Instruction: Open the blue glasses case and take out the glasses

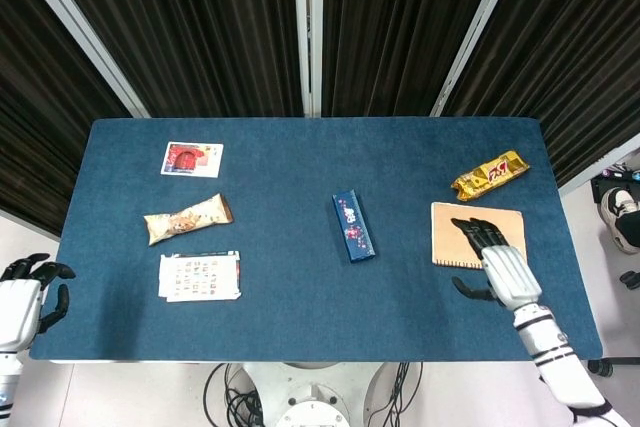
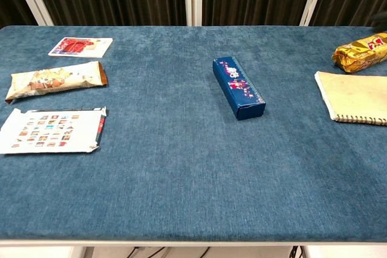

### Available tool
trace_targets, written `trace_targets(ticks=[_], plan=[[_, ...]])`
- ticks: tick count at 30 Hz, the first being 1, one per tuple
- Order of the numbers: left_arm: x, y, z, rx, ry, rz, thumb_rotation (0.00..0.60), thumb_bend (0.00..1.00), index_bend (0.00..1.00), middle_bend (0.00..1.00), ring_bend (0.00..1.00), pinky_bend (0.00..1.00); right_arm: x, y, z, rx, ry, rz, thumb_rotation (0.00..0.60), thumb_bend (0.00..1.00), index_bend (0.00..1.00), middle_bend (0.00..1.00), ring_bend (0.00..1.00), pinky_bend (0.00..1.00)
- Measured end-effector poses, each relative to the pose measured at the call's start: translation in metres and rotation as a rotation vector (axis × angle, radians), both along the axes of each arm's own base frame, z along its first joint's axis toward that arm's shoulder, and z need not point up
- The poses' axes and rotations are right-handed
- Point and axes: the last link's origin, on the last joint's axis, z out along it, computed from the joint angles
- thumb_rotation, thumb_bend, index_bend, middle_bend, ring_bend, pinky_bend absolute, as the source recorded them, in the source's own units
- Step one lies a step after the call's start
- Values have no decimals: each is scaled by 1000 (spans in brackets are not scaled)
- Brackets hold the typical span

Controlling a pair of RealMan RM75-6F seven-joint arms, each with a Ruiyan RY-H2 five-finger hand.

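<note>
The blue glasses case lies closed near the middle of the blue table, a pink pattern on its lid. My right hand hovers over the tan notebook, right of the case, fingers spread and holding nothing. My left hand stays off the table's front left corner, open and empty. Only my right hand's fingertips show in the chest view, at its upper right edge.
A gold snack bag lies behind the notebook. On the left are a small red card, a wrapped snack bar and a printed sheet. The table's front edge runs close below.
</note>
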Motion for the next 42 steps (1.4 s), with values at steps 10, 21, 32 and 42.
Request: trace_targets(ticks=[10, 21, 32, 42], plan=[[0, 1, 0, -1, -6, 2, 600, 566, 452, 438, 212, 245, 34, -85, -56, 178, 12, -66, 600, 567, 0, 193, 0, 0], [0, 1, 1, -2, -9, 4, 600, 566, 452, 438, 211, 245, 84, -135, -121, 312, 26, -89, 600, 760, 0, 189, 0, 0], [-1, 1, 1, -5, -11, 5, 600, 567, 452, 438, 211, 245, 136, -114, -151, 424, 38, 80, 600, 662, 0, 186, 0, 0], [0, 1, 1, -8, -11, 6, 600, 567, 452, 437, 211, 243, 130, -102, -134, 332, 129, 202, 600, 211, 9, 187, 0, 0]])
